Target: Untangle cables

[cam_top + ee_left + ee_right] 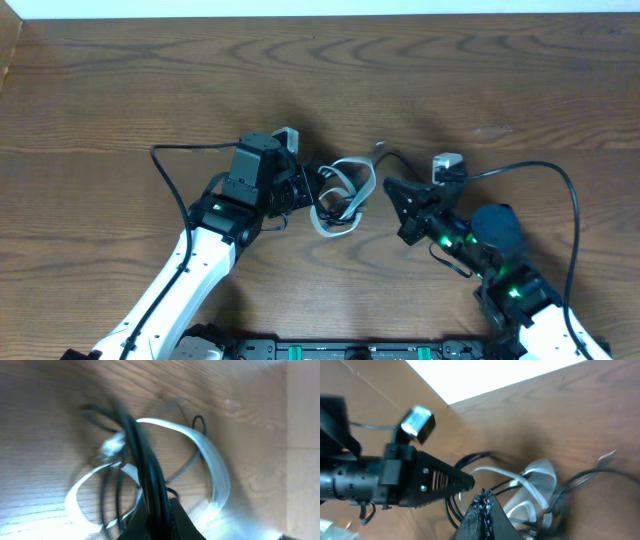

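Bench (120,90): brown wood grain, under everything listed. Left arm: white links entering from the near left, with its own thick black wire (160,165) arching out on the left side. Left claw (303,189): points right into the tangle. The right wrist view shows its fingers drawn to a narrow point (467,481), and the left wrist view shows a bundle of black cords (145,460) running straight down into it (170,515), so it is closed on the black cords. That view is blurred, so the exact pinch point is not clear. Cables: one heap hanging over the middle of the bench, between the two claws. Black cords (328,200): several thin strands looped at the left half of the heap, touching the left claw. White cord (370,185): a flat pale loop wrapped around and through the black strands, hanging above the wood (217,470) and rising in an arch on the right wrist view (540,472). Small pale plug end (379,150): on a thin strand leading out of the heap toward the far side. Right claw (390,185): just right of the heap, pointing left and far, with its fingers together in a narrow tip (482,510) near the black cords (470,457). Whether any strand is pinched in it cannot be told. Right arm: white links and a dark wrist with green lights, entering from the near right, with a thick black wire (572,215) looping wide on its right side.
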